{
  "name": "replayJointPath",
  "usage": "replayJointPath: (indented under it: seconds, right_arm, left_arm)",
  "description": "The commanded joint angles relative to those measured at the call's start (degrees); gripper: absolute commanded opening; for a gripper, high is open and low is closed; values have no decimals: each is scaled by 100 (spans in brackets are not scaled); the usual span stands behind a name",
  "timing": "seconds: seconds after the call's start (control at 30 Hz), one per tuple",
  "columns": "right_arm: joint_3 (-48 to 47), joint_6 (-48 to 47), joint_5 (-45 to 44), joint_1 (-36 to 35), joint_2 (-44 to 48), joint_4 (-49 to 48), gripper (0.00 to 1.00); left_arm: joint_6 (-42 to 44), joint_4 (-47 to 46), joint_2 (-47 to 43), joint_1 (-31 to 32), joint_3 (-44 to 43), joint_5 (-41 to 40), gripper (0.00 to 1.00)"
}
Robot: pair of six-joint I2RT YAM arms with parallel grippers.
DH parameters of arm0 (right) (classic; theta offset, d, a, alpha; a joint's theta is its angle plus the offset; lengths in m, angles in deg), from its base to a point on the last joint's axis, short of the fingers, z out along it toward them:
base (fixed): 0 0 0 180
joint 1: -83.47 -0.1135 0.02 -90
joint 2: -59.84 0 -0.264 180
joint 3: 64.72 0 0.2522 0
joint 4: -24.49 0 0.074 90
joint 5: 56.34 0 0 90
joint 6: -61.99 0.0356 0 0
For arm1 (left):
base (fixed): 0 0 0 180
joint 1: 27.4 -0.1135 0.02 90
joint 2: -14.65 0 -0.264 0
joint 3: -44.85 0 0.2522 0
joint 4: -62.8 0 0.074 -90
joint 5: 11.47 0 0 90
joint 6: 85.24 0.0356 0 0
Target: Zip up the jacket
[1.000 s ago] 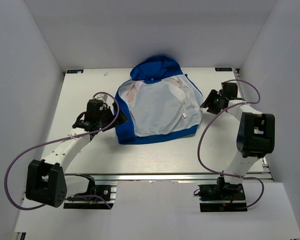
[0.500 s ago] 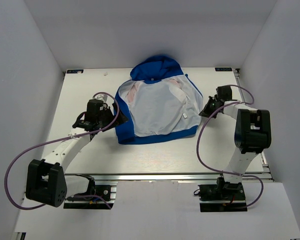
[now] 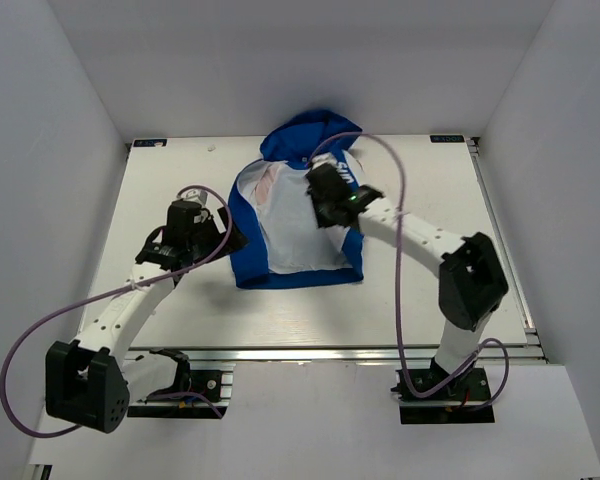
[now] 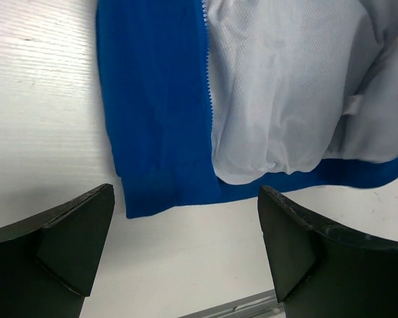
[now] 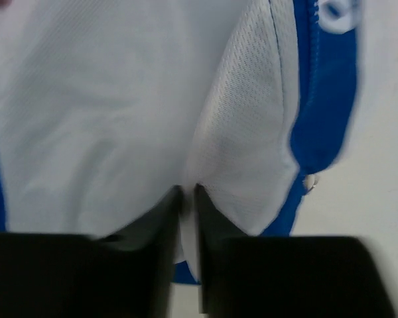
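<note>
The jacket (image 3: 280,215) lies open on the table, hood at the far side, white lining up, blue edges around it. My right gripper (image 3: 330,207) is over its middle and shut on a fold of the right front panel. That panel is drawn leftward, and its blue outside with white lettering (image 3: 346,176) shows. In the right wrist view the gripper (image 5: 189,189) pinches white lining (image 5: 239,132), with the blue zip edge (image 5: 312,99) to the right. My left gripper (image 3: 228,238) is open beside the jacket's left bottom corner. In its view (image 4: 184,200) the blue left panel (image 4: 152,99) and zip teeth (image 4: 208,86) lie ahead.
White walls enclose the table (image 3: 430,280) on the left, far and right sides. A metal rail (image 3: 330,352) runs along the near edge. Purple cables loop from both arms, the right one arching over the jacket's far right (image 3: 395,170).
My right arm has swung from the jacket's right edge to over its middle, dragging the right front panel leftward and folding it over. The left gripper has hardly moved.
</note>
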Motion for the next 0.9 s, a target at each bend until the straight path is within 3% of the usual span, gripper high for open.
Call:
replayJointPath:
  seconds: [0.0, 0.1, 0.23, 0.33, 0.43, 0.5, 0.53, 0.63, 0.87]
  right_arm:
    - [74, -35, -274, -798, -368, 633, 36]
    - [302, -8, 515, -949, -212, 493, 61]
    - [1075, -289, 1028, -931, 1033, -227, 88]
    - [1717, -256, 1520, -695, 1764, -676, 89]
    - [2182, 366, 2318, 165, 2030, -633, 89]
    - [2499, 623, 3081, 1105, 2092, -799, 89]
    - [2857, 824, 3338, 1656, 2136, -948, 89]
    - [3334, 1045, 4165, 2362, 2005, -1685, 89]
    - [3345, 1625, 5554, 2664, 968, -3092, 89]
  left_arm:
    - [-25, 501, -327, 27, -179, -355, 98]
    - [-95, 589, -415, 27, -39, -391, 98]
    - [-157, 511, -415, 27, 119, -321, 98]
    - [-166, 353, -257, 27, 129, -198, 98]
    - [-122, 159, -3, 27, 32, 13, 98]
    - [-87, 54, 147, 27, -64, 145, 98]
    - [-69, 27, 304, 27, -100, 180, 98]
    - [10, -8, 603, 27, -240, 312, 98]
    - [1, -184, 982, 27, -337, 479, 98]
